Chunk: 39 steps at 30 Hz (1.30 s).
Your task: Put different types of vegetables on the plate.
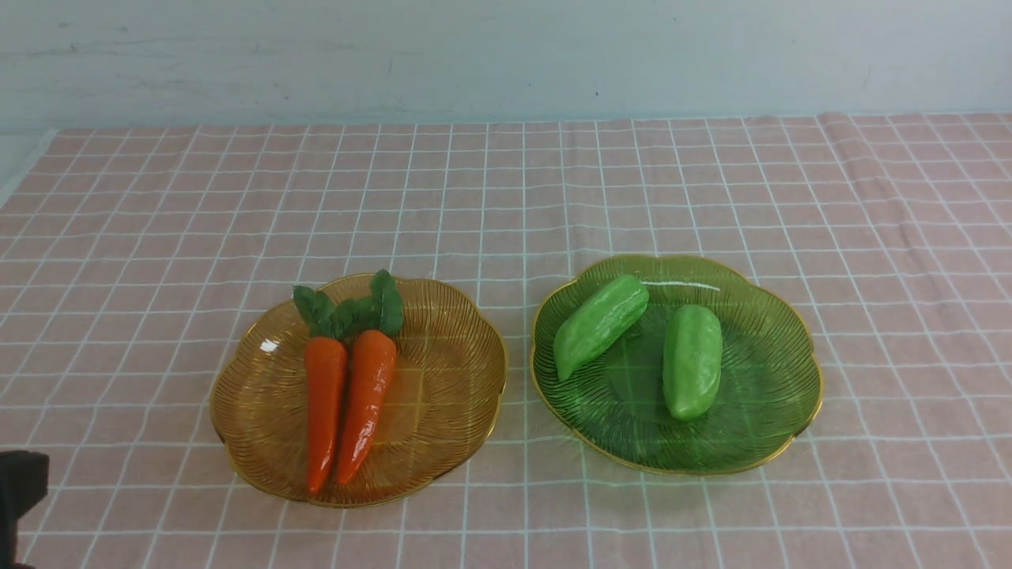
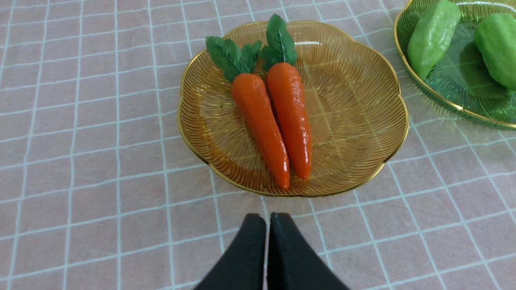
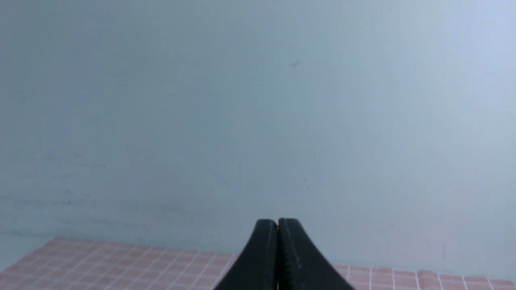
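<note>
Two orange carrots (image 1: 348, 399) with green leafy tops lie side by side on an amber plate (image 1: 443, 371). Two light green gourds (image 1: 601, 324) lie on a green plate (image 1: 775, 395) to its right. In the left wrist view the carrots (image 2: 274, 121) lie on the amber plate (image 2: 354, 121), and my left gripper (image 2: 268, 219) is shut and empty just short of the plate's near rim. A dark part of the left arm (image 1: 20, 490) shows at the front view's left edge. My right gripper (image 3: 277, 223) is shut and empty, pointing at the wall, out of the front view.
A pink checked cloth (image 1: 506, 182) covers the table. A pale wall (image 1: 506, 55) stands behind its far edge. In the left wrist view, the green plate (image 2: 423, 84) with its gourds (image 2: 433, 36) lies just to the right of the amber one.
</note>
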Each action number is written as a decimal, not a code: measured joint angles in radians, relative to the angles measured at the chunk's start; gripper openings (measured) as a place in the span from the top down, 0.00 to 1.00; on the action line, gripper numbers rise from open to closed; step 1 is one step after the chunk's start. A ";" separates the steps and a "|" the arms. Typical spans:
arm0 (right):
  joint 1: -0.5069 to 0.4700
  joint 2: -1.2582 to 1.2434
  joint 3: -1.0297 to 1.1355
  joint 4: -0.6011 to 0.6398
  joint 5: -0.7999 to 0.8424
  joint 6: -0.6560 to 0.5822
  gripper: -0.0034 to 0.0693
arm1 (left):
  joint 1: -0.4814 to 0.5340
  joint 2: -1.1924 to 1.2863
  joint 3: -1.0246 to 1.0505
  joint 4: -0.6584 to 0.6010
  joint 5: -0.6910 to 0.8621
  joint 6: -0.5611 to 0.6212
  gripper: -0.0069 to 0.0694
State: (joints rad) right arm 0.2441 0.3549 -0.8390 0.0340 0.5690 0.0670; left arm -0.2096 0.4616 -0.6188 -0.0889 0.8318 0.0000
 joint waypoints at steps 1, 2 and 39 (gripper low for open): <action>0.000 -0.051 0.058 0.000 -0.045 0.003 0.97 | 0.000 -0.005 0.011 -0.005 -0.015 0.000 0.91; 0.000 -0.130 0.151 -0.003 -0.112 0.013 0.97 | 0.000 -0.009 0.020 -0.013 -0.028 0.000 0.91; 0.000 -0.365 0.479 -0.011 -0.357 0.025 0.97 | 0.000 -0.397 0.123 -0.059 -0.099 0.077 0.91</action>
State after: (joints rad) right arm 0.2441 -0.0102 -0.3599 0.0230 0.2118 0.0917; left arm -0.2096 0.0650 -0.4955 -0.1476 0.7324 0.0774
